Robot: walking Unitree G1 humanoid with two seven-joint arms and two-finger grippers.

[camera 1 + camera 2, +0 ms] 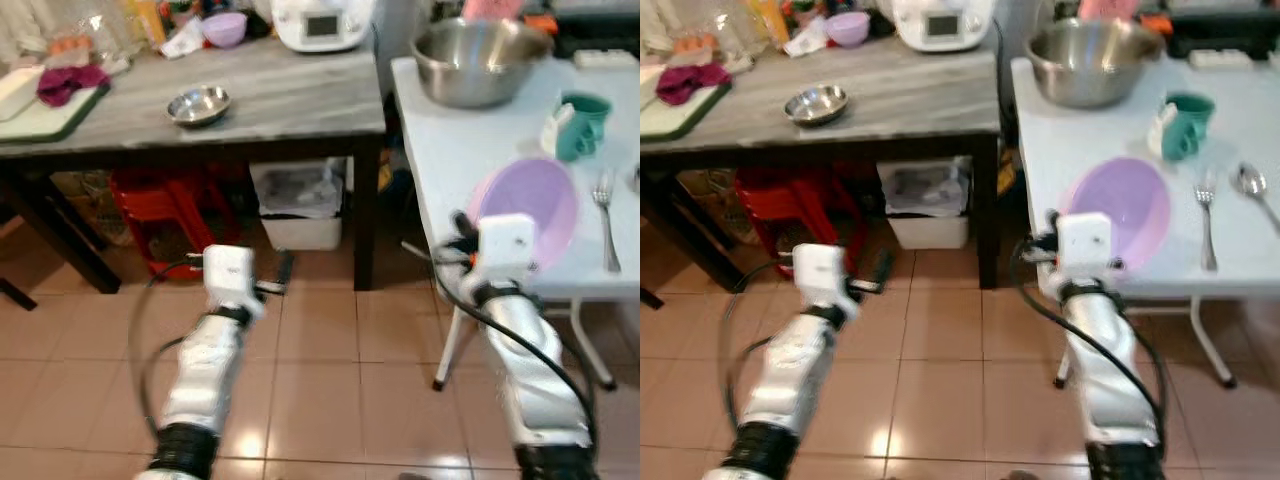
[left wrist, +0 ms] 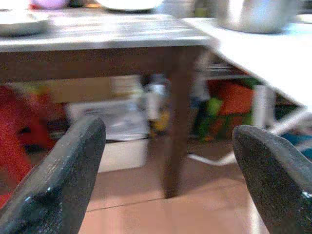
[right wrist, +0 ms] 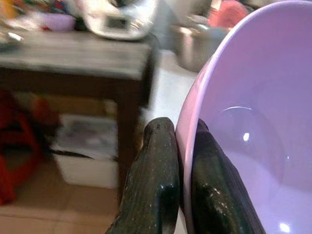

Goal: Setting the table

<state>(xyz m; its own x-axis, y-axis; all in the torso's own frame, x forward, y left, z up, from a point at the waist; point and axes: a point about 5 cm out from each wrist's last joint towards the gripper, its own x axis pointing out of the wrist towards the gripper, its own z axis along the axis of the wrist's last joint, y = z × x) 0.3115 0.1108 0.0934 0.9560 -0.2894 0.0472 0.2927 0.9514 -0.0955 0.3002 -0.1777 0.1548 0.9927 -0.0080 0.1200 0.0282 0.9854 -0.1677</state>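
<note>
On the grey wooden table point(image 1: 280, 95) sits a small steel bowl point(image 1: 198, 104), not yet brought over. Left of that table's leg, above the floor, the left gripper point(image 2: 165, 170) hangs with fingers spread wide, empty. The right gripper point(image 3: 183, 180) pinches the rim of the shallow lilac plastic bowl point(image 1: 1125, 205), which is held tilted over the white table's point(image 1: 1060, 140) near edge. Further right, a fork point(image 1: 1208, 215), spoon point(image 1: 1252, 182) and teal mug point(image 1: 1185, 122) are already laid; the setting looks partly done.

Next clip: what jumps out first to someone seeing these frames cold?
The lilac bowl over the white table's near edge, its rim pinched by the right pincer. Behind it sits a big steel mixing bowl. The left pincer hangs open over the tiled floor.
</note>
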